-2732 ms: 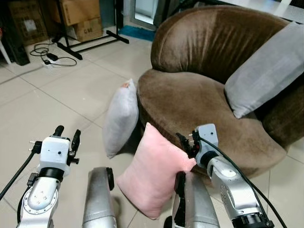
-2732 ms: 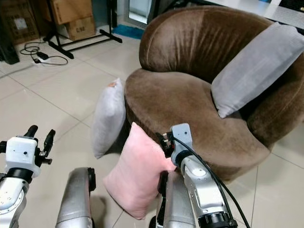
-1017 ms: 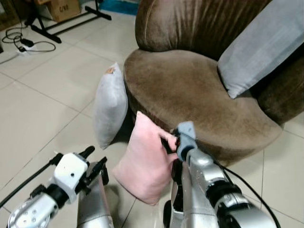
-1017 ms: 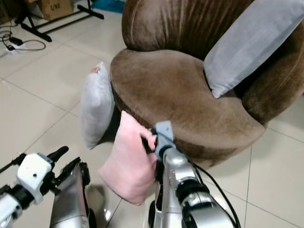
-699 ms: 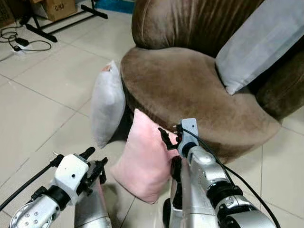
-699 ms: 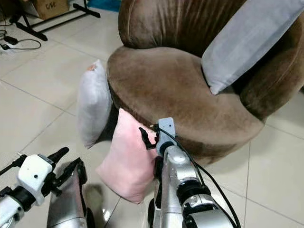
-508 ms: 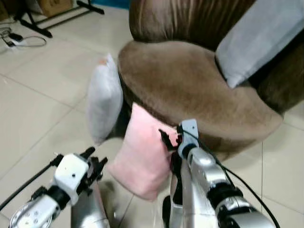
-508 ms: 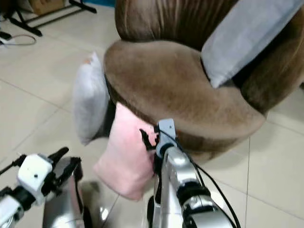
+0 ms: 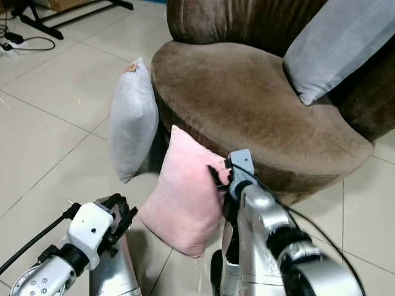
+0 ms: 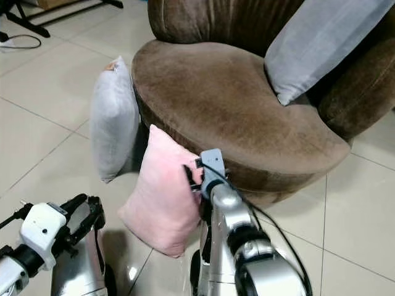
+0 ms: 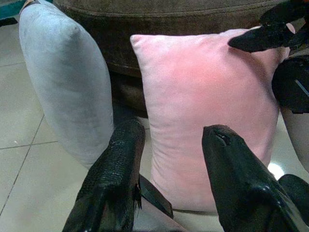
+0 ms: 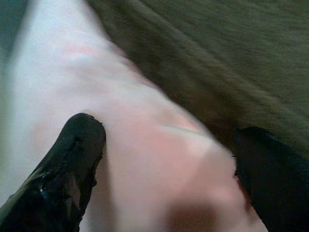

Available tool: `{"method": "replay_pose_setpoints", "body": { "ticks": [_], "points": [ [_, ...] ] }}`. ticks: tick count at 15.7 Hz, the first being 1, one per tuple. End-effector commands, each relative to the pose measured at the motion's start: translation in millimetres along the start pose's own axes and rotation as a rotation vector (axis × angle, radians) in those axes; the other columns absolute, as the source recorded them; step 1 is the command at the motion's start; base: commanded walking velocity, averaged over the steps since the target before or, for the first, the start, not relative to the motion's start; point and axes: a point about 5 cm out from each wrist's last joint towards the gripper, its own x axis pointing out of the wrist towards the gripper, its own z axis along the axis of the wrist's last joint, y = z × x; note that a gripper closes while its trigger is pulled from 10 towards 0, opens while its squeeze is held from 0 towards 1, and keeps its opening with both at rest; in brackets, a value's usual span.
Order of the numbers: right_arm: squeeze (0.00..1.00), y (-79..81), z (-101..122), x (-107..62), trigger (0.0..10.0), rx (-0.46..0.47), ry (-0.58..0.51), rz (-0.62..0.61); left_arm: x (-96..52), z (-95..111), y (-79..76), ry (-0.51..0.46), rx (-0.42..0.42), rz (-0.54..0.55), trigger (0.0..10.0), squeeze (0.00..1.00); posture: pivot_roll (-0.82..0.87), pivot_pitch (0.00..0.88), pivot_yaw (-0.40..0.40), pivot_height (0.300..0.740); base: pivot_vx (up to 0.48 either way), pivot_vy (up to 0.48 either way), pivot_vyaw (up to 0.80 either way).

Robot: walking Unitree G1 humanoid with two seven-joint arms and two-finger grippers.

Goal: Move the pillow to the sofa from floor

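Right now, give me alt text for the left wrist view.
A pink pillow stands on the tiled floor against the brown sofa, a grey pillow beside it. The left claw hangs open before them; the right claw touches the pink pillow's top corner.

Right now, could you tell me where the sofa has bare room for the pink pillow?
The brown sofa seat is bare from its front rim back to the grey cushion leaning at its right rear. The floor at its left front is crowded: pink pillow, grey floor pillow.

Head cams look down; wrist cams near pink pillow.
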Motion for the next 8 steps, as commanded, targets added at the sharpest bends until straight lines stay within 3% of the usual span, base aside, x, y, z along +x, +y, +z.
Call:
{"method": "replay_pose_setpoints", "body": {
  "ticks": [1,4,6,7,8],
  "points": [
    [0.00,-10.0,-11,-1.1,10.0,-0.088,0.084,-0.068,-1.7,3,-0.2,-0.002,0.014,0.003,10.0,0.00,0.09,0.119,-0.125,0.375,0.000,0.000,0.00],
    [0.00,-14.9,-11,0.5,10.0,-0.151,0.131,-0.111,-2.6,1,-1.7,0.007,0.011,-0.017,10.0,0.00,0.10,0.114,-0.127,0.375,0.000,0.000,0.00],
    [0.00,-9.8,-10,2.6,10.0,-0.110,0.159,-0.075,-3.5,-1,-6.2,0.027,-0.008,-0.074,10.0,0.00,0.10,0.105,-0.128,0.375,0.000,0.000,0.00],
    [0.00,-4.2,-9,3.7,8.7,-0.065,0.166,-0.033,-4.0,-2,-8.1,0.032,-0.017,-0.098,10.0,0.00,0.10,0.100,-0.128,0.375,0.000,0.000,0.00],
    [0.00,2.7,-8,4.6,2.3,-0.026,0.166,0.019,-3.4,-2,-8.6,0.033,-0.022,-0.108,10.0,0.00,0.10,0.092,-0.131,0.375,0.000,0.000,0.00]
  ]
}}
